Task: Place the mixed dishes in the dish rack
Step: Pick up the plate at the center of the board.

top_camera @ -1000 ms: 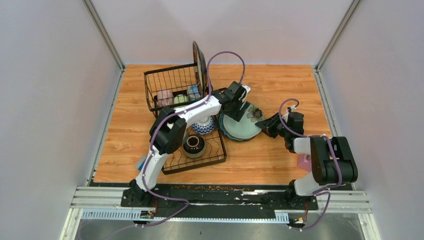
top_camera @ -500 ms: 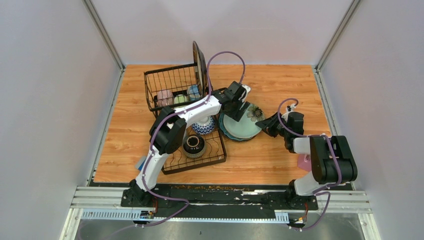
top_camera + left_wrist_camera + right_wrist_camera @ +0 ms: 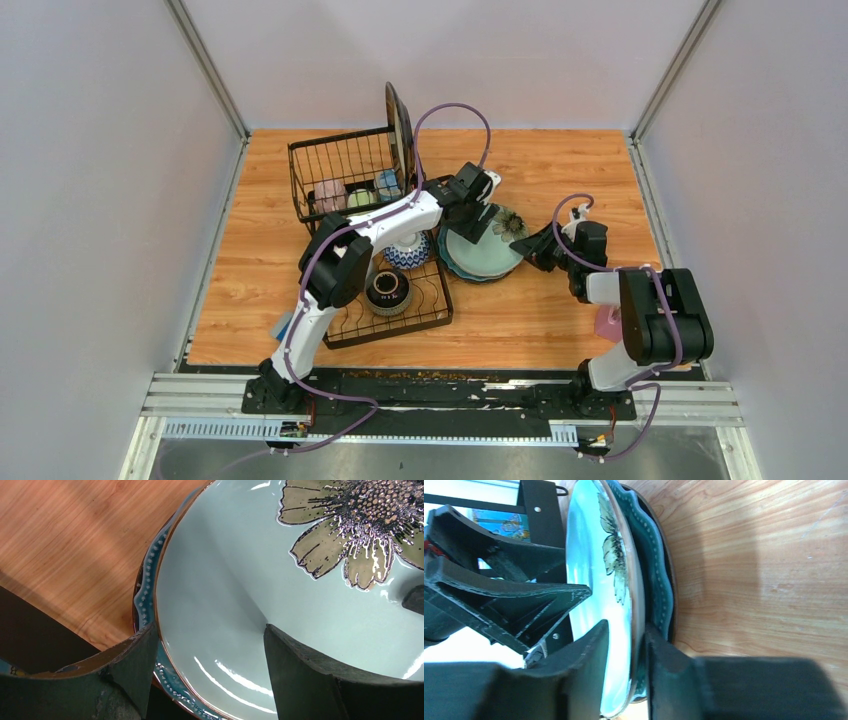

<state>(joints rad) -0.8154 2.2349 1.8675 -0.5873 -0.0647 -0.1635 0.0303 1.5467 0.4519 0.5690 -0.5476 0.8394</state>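
Since a second ago the right gripper (image 3: 626, 630) has crept slightly far and left along the plate stack, and its jaws have eased a little wider. The left arm, the plates and the rack have not moved.

The stack lies on the table (image 3: 560, 330), just right of the rack's (image 3: 340, 165) low tray. Its left edge is near the tray's right edge. Bare wood lies far and near of it, and the right arm fills the right side. A flower plate (image 3: 483, 255) is on top, a teal plate (image 3: 659, 580) with a beaded rim is under it, and a dark rim shows beneath both.

The right jaws straddle the flower plate's right rim, with one finger (image 3: 584, 655) over its face and the other wedged between it and the teal plate. I cannot tell whether they pinch it. The left gripper (image 3: 209, 630) stands wide open over the plate's left rim. One of its fingers (image 3: 135, 665) is outside the edge above the teal beading, and the other is over the pale face.

In the rack, a dark plate (image 3: 397, 120) stands upright at the basket's right side and three mugs (image 3: 358, 195) sit in the basket. A patterned bowl (image 3: 407, 255) and a dark bowl (image 3: 388, 288) are on the tray.
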